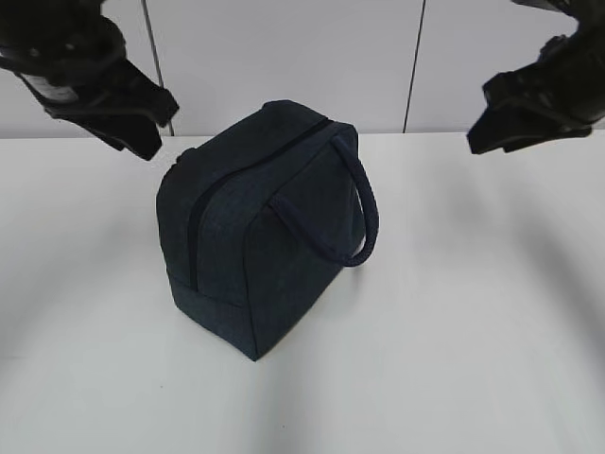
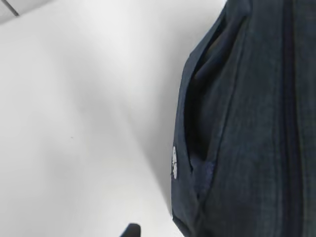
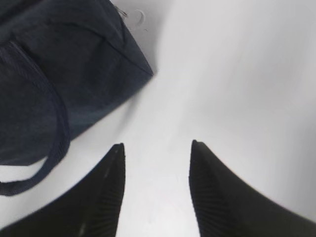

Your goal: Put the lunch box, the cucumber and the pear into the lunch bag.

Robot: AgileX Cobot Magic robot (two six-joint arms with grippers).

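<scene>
The dark navy lunch bag (image 1: 265, 236) stands upright in the middle of the white table, its zipper (image 1: 236, 180) closed and one loop handle (image 1: 367, 213) hanging on its right side. My left gripper (image 1: 161, 132) hovers above and to the left of it. The left wrist view shows the bag's side (image 2: 247, 123) and only one dark fingertip (image 2: 131, 230), with bare table beside it. My right gripper (image 3: 157, 144) hovers open and empty over the table to the right of the bag (image 3: 59, 64); it also shows in the exterior view (image 1: 479, 118). The lunch box, cucumber and pear are out of view.
The white table (image 1: 454, 331) stretches around the bag on all sides. A white panelled wall (image 1: 284, 57) rises behind it.
</scene>
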